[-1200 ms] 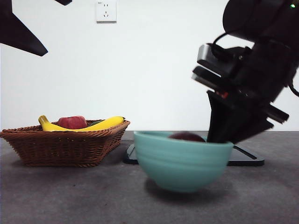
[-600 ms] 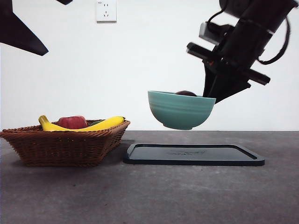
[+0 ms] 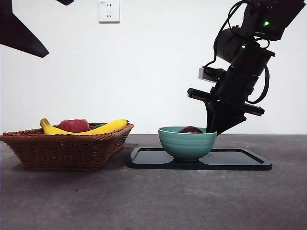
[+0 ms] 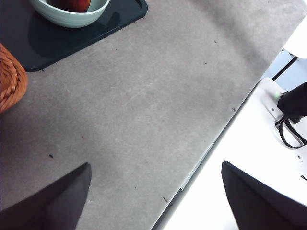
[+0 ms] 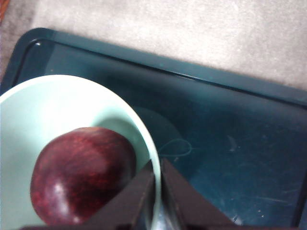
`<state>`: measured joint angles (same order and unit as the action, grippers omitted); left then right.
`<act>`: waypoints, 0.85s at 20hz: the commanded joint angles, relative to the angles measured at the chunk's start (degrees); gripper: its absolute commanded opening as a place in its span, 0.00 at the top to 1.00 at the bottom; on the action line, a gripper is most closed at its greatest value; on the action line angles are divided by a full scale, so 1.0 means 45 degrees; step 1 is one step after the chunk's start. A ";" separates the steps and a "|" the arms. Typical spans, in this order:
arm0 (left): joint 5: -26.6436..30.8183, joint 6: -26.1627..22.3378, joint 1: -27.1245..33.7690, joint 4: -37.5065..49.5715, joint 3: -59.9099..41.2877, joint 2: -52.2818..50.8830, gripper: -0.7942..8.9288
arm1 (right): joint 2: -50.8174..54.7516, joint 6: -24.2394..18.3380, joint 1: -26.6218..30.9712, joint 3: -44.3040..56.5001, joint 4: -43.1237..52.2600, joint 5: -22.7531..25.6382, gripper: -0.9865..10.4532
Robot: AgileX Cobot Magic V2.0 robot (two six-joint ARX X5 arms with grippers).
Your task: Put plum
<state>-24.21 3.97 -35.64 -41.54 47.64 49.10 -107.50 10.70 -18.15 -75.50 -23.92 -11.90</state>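
Observation:
The dark maroon plum (image 3: 191,130) lies inside a teal bowl (image 3: 187,143), which rests on the black tray (image 3: 240,160). My right gripper (image 3: 212,132) comes down from the upper right and is shut on the bowl's right rim. In the right wrist view the gripper (image 5: 157,191) pinches the rim with one jaw inside and one outside, right beside the plum (image 5: 81,175). The bowl (image 5: 29,124) sits on the tray (image 5: 230,134). My left gripper (image 4: 156,165) hangs open and high over the table edge, far from the bowl (image 4: 72,19).
A wicker basket (image 3: 62,148) at the left holds yellow bananas (image 3: 105,127) and a red fruit (image 3: 74,125). The left arm (image 3: 19,33) shows as a dark tip at the top left. A wall socket (image 3: 109,10) is on the white wall.
The right gripper lifted the bowl with the plum from the near table, carried it back, and lowered it onto the black tray.

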 commanded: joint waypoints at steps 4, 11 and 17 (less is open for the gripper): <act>-0.0058 -0.0010 -0.0058 0.0097 0.0117 0.0058 0.47 | -0.0330 -0.0389 -0.0029 -0.0330 -0.0301 -0.0005 0.91; -0.0053 -0.0010 -0.0058 0.0087 0.0117 0.0058 0.47 | -0.0029 -0.0141 0.0015 -0.0335 -0.0384 0.0044 0.72; -0.0058 -0.0010 -0.0058 0.0102 0.0117 0.0058 0.47 | 0.3643 -0.0641 0.0325 -0.0340 -0.1812 -0.0024 0.72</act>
<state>-24.21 3.97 -35.64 -41.56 47.64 49.10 -89.65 8.69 -16.40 -75.85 -32.97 -11.94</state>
